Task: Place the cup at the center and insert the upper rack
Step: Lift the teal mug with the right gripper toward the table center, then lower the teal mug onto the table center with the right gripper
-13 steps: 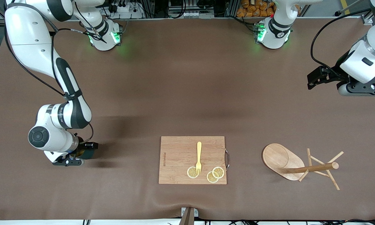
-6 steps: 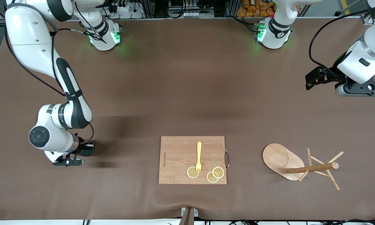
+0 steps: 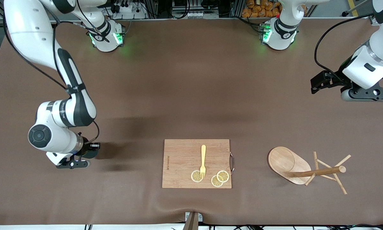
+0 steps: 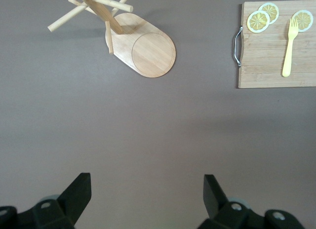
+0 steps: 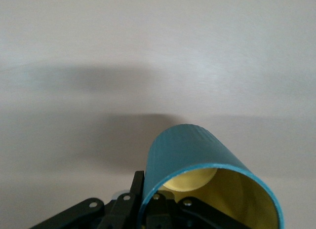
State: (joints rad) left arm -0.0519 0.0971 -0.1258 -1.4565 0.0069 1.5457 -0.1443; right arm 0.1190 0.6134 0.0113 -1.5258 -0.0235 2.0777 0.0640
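My right gripper (image 3: 88, 152) clamps the teal cup (image 5: 197, 160) above the table's right-arm end. The upper rack (image 3: 301, 169) stands upright at the left-arm end, where my left gripper (image 4: 146, 195) hovers, spread wide. No readable writing.

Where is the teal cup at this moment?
The cup is gripped in the right hand, at the right arm's end of the table, well apart from the cutting board.
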